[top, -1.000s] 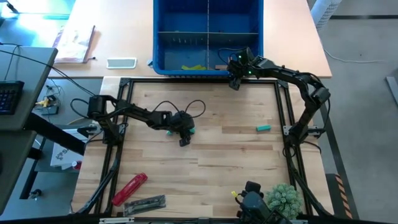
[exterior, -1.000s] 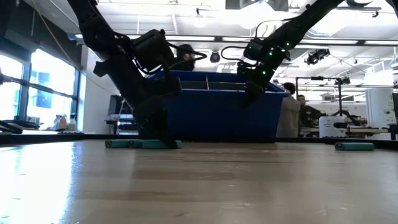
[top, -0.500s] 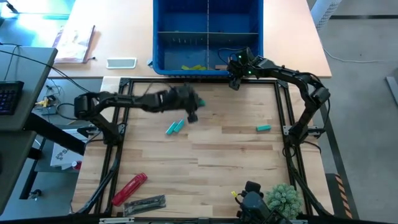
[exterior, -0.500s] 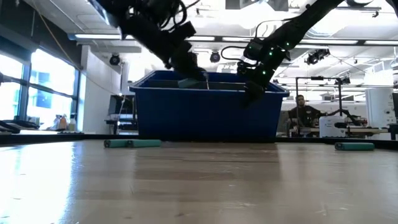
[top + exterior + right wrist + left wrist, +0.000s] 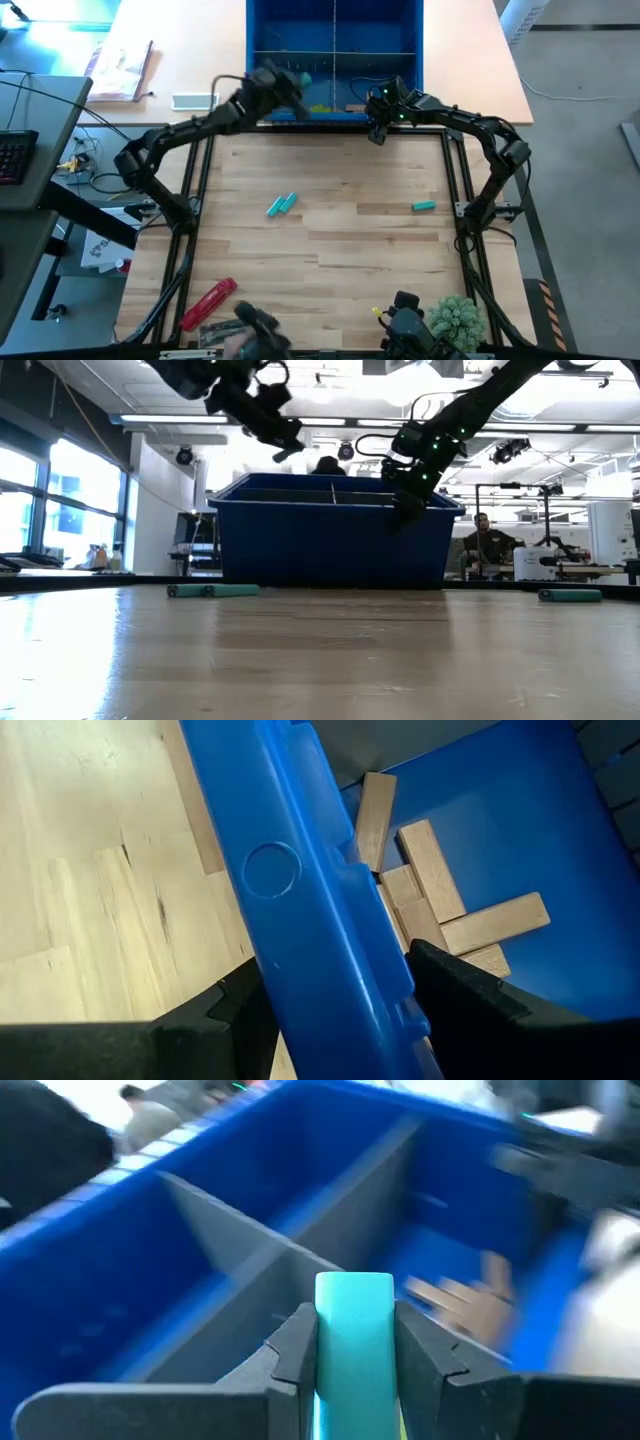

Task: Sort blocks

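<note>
Left wrist view: I'm holding a teal block (image 5: 354, 1330) between my left fingers (image 5: 296, 1348), its long axis pointing forward over the bin (image 5: 150, 1280).

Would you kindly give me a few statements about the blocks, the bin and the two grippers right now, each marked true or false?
1. The left gripper holds a teal block above the blue bin. True.
2. The right gripper holds a purple block. False: its fingers straddle the bin's wall and hold no block.
3. Three teal blocks lie on the wooden table. True: two side by side, one apart.
4. The tan blocks lie on the table. False: they lie inside the bin.
</note>
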